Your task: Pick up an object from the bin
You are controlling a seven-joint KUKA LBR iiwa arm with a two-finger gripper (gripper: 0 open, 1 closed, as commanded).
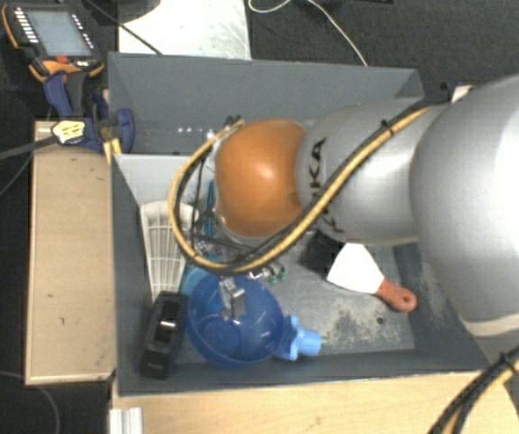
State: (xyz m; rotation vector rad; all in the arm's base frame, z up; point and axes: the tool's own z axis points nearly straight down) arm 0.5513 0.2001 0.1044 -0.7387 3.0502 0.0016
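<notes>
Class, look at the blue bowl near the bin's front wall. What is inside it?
The end effector hangs inside the blue bowl, with bare blue inner wall around it. The bowl's far part is covered by the robot's wrist, so anything lying there cannot be seen.

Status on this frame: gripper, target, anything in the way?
Gripper over blue bowl, lower left of bin; hold unconfirmed. Black block beside bowl's left. White spatula to right, apart.

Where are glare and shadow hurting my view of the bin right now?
Camera view: soft sheen on the orange wrist cover, no harsh glare; the white scraper is the brightest thing; the arm hides and shades the bin in its middle; the gripper over the blue bowl is evenly lit; the black object beside the bowl reads as a dark mass.
</notes>
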